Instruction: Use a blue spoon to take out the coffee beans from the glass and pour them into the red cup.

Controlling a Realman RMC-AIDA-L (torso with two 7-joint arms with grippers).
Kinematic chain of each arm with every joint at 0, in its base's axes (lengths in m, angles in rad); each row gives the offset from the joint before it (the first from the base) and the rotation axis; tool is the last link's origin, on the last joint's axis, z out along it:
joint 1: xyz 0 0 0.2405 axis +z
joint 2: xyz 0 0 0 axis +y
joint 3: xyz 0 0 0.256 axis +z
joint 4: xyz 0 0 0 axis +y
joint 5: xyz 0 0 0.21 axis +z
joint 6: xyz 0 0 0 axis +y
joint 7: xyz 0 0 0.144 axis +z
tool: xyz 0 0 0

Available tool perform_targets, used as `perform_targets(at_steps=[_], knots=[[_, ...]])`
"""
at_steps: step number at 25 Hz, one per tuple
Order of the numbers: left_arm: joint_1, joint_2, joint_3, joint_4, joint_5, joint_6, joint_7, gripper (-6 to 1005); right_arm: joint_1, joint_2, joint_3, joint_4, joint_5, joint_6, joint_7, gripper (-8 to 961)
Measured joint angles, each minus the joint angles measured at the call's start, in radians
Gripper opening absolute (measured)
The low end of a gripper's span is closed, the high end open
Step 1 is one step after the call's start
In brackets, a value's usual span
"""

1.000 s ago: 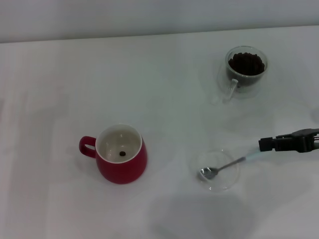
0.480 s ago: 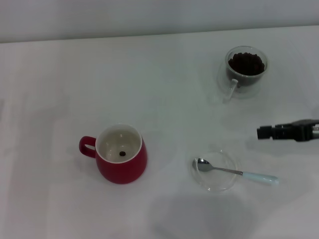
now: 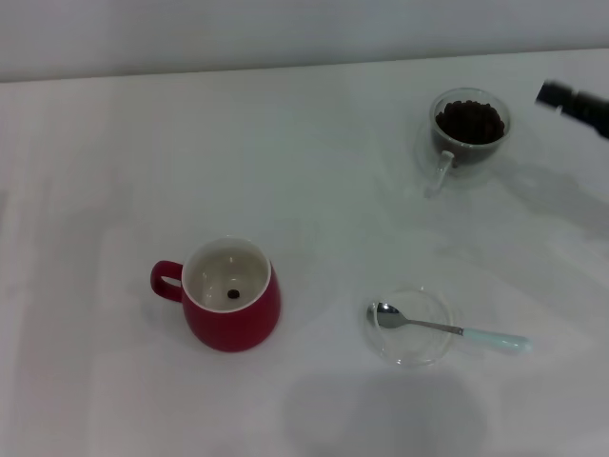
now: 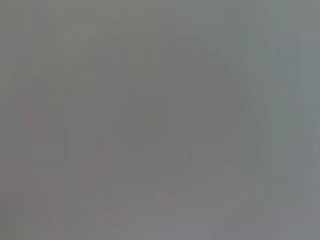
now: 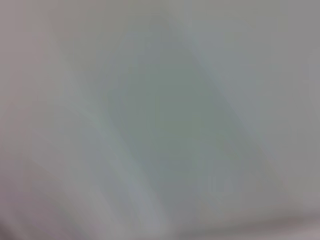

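- I count one red cup [image 3: 231,296], near left on the surface.
- One loose bean [image 3: 233,294] lies inside it.
- One glass [image 3: 469,136], far right, holds a heap of coffee beans [image 3: 470,121], too many to count.
- One blue spoon [image 3: 447,327].
- One clear dish [image 3: 411,327] under the spoon's bowl.
- One gripper [image 3: 574,102] in my view, at the far right edge.

**Table Surface and Contents**

The white table [image 3: 314,171] carries three free-standing items. The red cup [image 3: 231,295] stands at the near left, handle pointing left. The glass [image 3: 469,133] stands at the far right, handle toward the near side. A shallow clear dish [image 3: 411,327] sits at the near right. The spoon [image 3: 447,328] lies across the dish, handle end on the table.
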Motion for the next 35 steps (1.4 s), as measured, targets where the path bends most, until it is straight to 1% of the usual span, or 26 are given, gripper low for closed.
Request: perform_targets(at_steps=[1, 3, 4, 5, 6, 7, 8, 9, 10, 11, 12, 14, 18, 20, 25, 31, 35], knots=[[0.000, 0.000, 0.000, 0.000, 0.000, 0.000, 0.000, 831, -0.014, 0.007, 0.000, -0.021, 0.059, 0.009, -0.047, 321], [0.001, 0.000, 0.000, -0.001, 0.000, 0.000, 0.000, 831, -0.041, 0.029, 0.001, -0.067, 0.178, 0.031, -0.185, 326], [0.002, 0.000, 0.000, -0.002, 0.000, 0.000, 0.000, 831, -0.066, 0.055, 0.006, -0.119, 0.306, 0.058, -0.352, 329], [0.002, 0.000, 0.000, -0.003, 0.000, 0.000, 0.000, 831, -0.081, 0.064, 0.010, -0.168, 0.373, 0.074, -0.479, 332], [0.002, 0.000, 0.000, -0.003, 0.000, 0.000, 0.000, 830, -0.081, 0.064, 0.010, -0.168, 0.373, 0.074, -0.479, 334], [0.003, 0.000, 0.000, -0.003, 0.001, 0.000, 0.000, 830, -0.099, 0.067, 0.011, -0.259, 0.449, 0.100, -0.701, 337], [0.005, 0.001, 0.000, -0.003, 0.003, 0.000, 0.000, 830, -0.099, 0.067, 0.011, -0.259, 0.449, 0.100, -0.701, 339], [0.007, 0.001, 0.000, -0.004, 0.004, 0.000, 0.000, 830, -0.104, 0.067, 0.012, -0.296, 0.471, 0.117, -0.795, 342], [0.007, 0.001, 0.000, -0.005, 0.003, 0.000, 0.000, 829, -0.105, 0.067, 0.017, -0.361, 0.502, 0.176, -0.966, 345], [0.008, 0.001, 0.000, -0.007, 0.004, 0.000, 0.000, 829, -0.104, 0.069, 0.026, -0.392, 0.510, 0.212, -1.040, 347], [0.009, 0.002, 0.000, -0.008, 0.004, 0.000, 0.000, 829, -0.104, 0.069, 0.026, -0.392, 0.510, 0.212, -1.040, 350], [0.006, 0.002, 0.000, -0.008, 0.005, -0.001, 0.000, 829, -0.100, 0.070, 0.076, -0.451, 0.516, 0.282, -1.183, 355], [0.002, 0.003, 0.004, -0.008, 0.007, -0.010, 0.004, 829, -0.093, 0.072, 0.223, -0.588, 0.516, 0.404, -1.464, 442], [0.002, 0.004, 0.007, -0.009, 0.008, -0.013, 0.006, 829, -0.085, 0.073, 0.256, -0.619, 0.515, 0.443, -1.540, 485], [0.003, 0.001, 0.004, -0.006, 0.008, -0.023, 0.007, 829, -0.071, 0.074, 0.273, -0.621, 0.519, 0.481, -1.547, 593], [0.020, 0.000, 0.002, -0.001, 0.001, -0.026, 0.008, 829, -0.068, 0.075, 0.356, -0.629, 0.521, 0.524, -1.540, 832], [0.023, 0.000, 0.008, 0.000, 0.010, -0.041, 0.008, 829, -0.068, 0.075, 0.386, -0.635, 0.519, 0.548, -1.539, 832]])
